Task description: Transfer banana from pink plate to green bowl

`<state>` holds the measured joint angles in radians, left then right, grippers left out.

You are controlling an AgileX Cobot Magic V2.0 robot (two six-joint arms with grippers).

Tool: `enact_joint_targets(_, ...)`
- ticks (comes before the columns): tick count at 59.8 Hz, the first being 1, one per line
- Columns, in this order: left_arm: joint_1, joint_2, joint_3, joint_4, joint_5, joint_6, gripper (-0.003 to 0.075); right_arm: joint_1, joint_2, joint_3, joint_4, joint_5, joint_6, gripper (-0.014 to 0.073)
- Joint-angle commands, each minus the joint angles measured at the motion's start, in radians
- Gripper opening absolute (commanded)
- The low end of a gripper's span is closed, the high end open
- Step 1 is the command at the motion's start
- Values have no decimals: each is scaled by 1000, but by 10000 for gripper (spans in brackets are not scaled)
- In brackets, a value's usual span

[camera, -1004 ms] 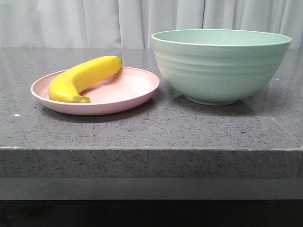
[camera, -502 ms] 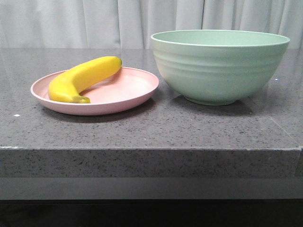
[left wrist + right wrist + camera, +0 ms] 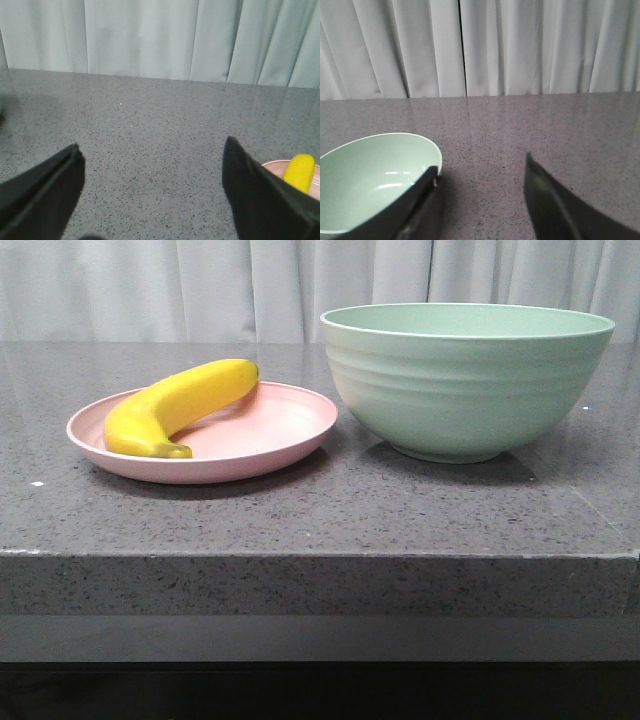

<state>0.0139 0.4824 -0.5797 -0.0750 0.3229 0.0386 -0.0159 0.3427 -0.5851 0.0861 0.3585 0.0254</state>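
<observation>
Still at the very start. Banana (image 3: 178,405) lying on the pink plate (image 3: 270,435), just left of the green bowl (image 3: 467,380) on the bench (image 3: 330,505). Left hand (image 3: 150,192) spread wide, holding nothing, away from the plate. Right hand (image 3: 482,200) spread wide too, holding nothing, away from the bowl. Next, probably: move the left hand over the banana, come down, squeeze gently around its middle.

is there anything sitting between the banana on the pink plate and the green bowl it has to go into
Nothing visible. The banana lies on the pink plate, and the green bowl stands right beside the plate on bare countertop. Only the bowl's tall wall must be cleared.
</observation>
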Motion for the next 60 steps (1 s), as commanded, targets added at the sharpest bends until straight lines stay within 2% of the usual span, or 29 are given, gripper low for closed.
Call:
enact_joint_targets(1,4,12,-37,-10,-73,-2,655,-5,16,-34,-9,-74,-6,521)
enact_joint_targets(6,4,18,-37,-14,-88,-6,648,-5,16,-34,-9,-74,-6,520)
enact_joint_targets(12,4,38,-42,-104,-99,-6,638,-5,16,-34,-9,-74,-6,520)
enact_joint_targets(21,-28,155,-125,-122,33,-1,638,-5,16,-34,-9,-73,-6,519)
enact_joint_targets(29,-110,316,-250,-121,157,3,638,-5,16,-34,-9,-73,-6,519)
enact_joint_targets(38,-247,503,-383,-119,249,3,638,-5,16,-34,-9,-73,-6,519)
enact_joint_targets(47,-352,676,-487,-110,271,3,638,-5,16,-34,-9,-73,-6,519)
enact_joint_targets(60,-451,883,-592,-89,283,3,638,-5,16,-34,-9,-73,-6,519)
